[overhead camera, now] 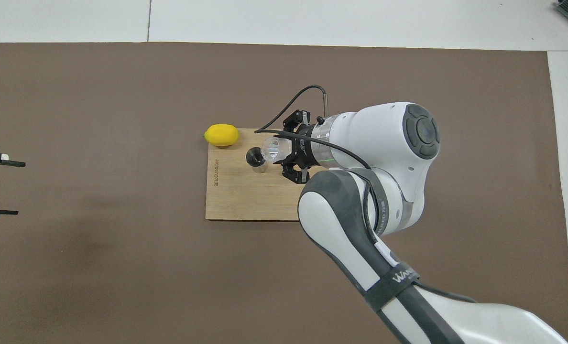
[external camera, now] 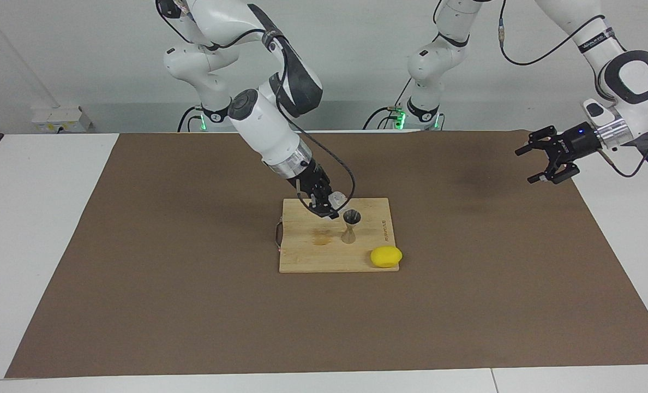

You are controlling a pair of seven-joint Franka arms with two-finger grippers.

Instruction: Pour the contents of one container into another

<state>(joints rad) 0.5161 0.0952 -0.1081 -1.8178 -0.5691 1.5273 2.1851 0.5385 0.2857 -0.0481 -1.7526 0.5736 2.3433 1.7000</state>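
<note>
The small clear cup (external camera: 339, 198) is held in my right gripper (external camera: 328, 206), tipped on its side with its mouth toward the steel hourglass jigger (external camera: 351, 225). The jigger stands upright on a wooden cutting board (external camera: 313, 259). In the overhead view the cup (overhead camera: 272, 148) lies in the right gripper (overhead camera: 285, 149) just beside and above the jigger's open top (overhead camera: 255, 157). My left gripper (external camera: 527, 164) is open and empty, raised over the mat's edge at the left arm's end of the table, where that arm waits; it also shows in the overhead view (overhead camera: 11, 188).
A yellow lemon (external camera: 386, 256) lies at the board's corner, farther from the robots than the jigger, also seen from overhead (overhead camera: 222, 135). The board (overhead camera: 245, 200) lies on a brown mat (external camera: 138, 273). A faint stain (external camera: 321, 237) marks the board beside the jigger.
</note>
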